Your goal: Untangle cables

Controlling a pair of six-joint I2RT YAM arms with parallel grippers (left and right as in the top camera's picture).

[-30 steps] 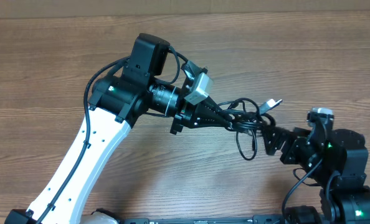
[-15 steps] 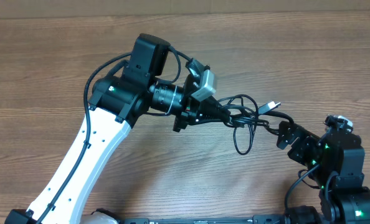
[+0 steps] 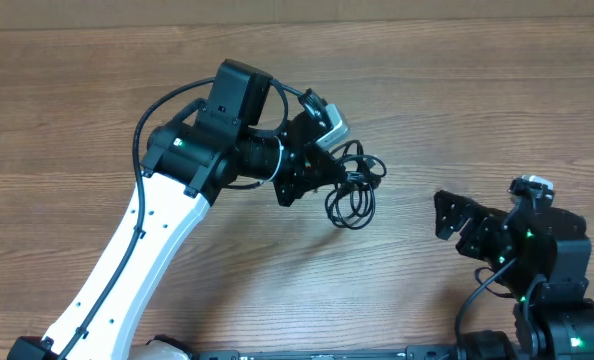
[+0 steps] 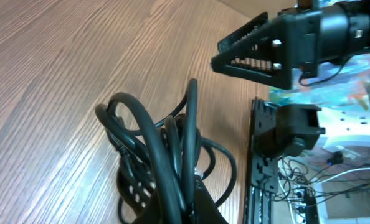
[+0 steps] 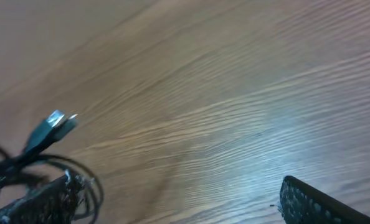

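Left claw [image 3: 329, 172] was shut hard on the cables [image 3: 351, 193], pinching the bunch where several black strands crossed. The loops hung out to the right of its tips, over the middle of the desk [image 3: 97, 80]. In the left wrist's camera the cords arched out of the jaws in two or three overlapping loops. They looked lifted off the wood rather than lying flat, though I could not tell whether the lowest loop brushed the surface. That hold seemed meant to anchor the knot so the other arm could draw a strand free.

The right claw [image 3: 443, 214] stood wide open and empty, well apart from the bundle on its right side, with its fingers pointed towards the tangle. In its own camera a metal-tipped plug [image 5: 53, 124] stuck out at the left edge as a loose end. I judged that end the likeliest thing for it to take. Nothing had been separated yet.
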